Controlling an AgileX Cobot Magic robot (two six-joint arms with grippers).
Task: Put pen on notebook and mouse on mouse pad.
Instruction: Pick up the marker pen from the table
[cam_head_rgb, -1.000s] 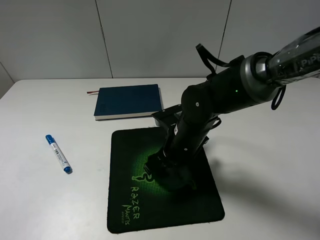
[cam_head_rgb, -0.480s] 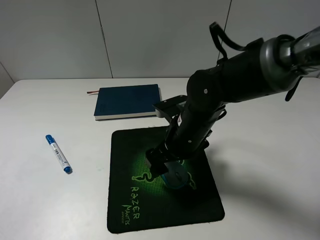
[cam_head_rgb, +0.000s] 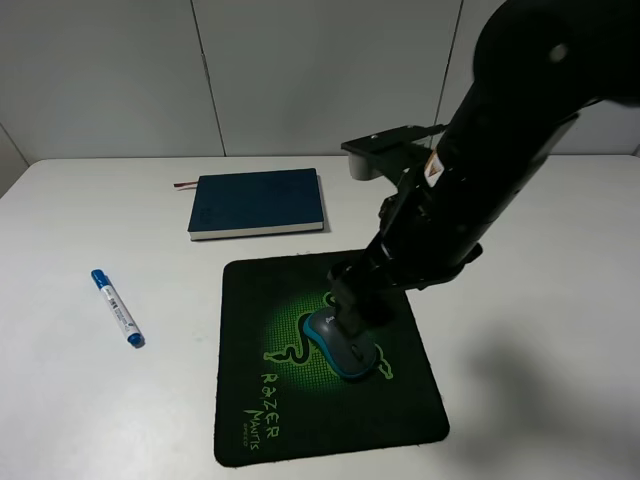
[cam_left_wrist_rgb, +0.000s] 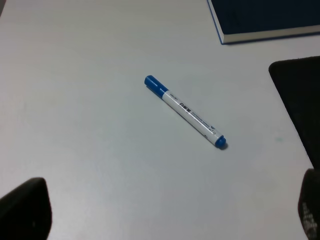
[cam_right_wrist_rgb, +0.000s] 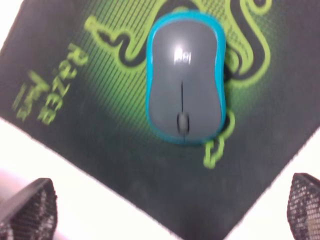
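The mouse (cam_head_rgb: 341, 346) (cam_right_wrist_rgb: 185, 82), grey on top with teal sides, lies free on the green emblem of the black mouse pad (cam_head_rgb: 250, 420) (cam_right_wrist_rgb: 100, 135). My right gripper (cam_head_rgb: 354, 300) (cam_right_wrist_rgb: 165, 210) hangs open just above it, its mesh fingertips (cam_right_wrist_rgb: 27, 210) spread wide with nothing between them. Left of the pad, the pen (cam_head_rgb: 117, 307) (cam_left_wrist_rgb: 185, 111) lies flat on the white table. My left gripper (cam_left_wrist_rgb: 167, 212) stands open well above the pen and is out of the exterior view. The teal notebook (cam_head_rgb: 258, 202) (cam_left_wrist_rgb: 265, 17) lies closed behind the pad.
The white table (cam_head_rgb: 80, 210) ends at a grey panelled wall behind the notebook. The bulky right arm (cam_head_rgb: 500, 130) leans over the pad's right half. A corner of the pad (cam_left_wrist_rgb: 300, 95) shows in the left wrist view.
My right gripper has let go of the mouse and risen up and back, leaving it uncovered on the pad. Pen and notebook have not moved.
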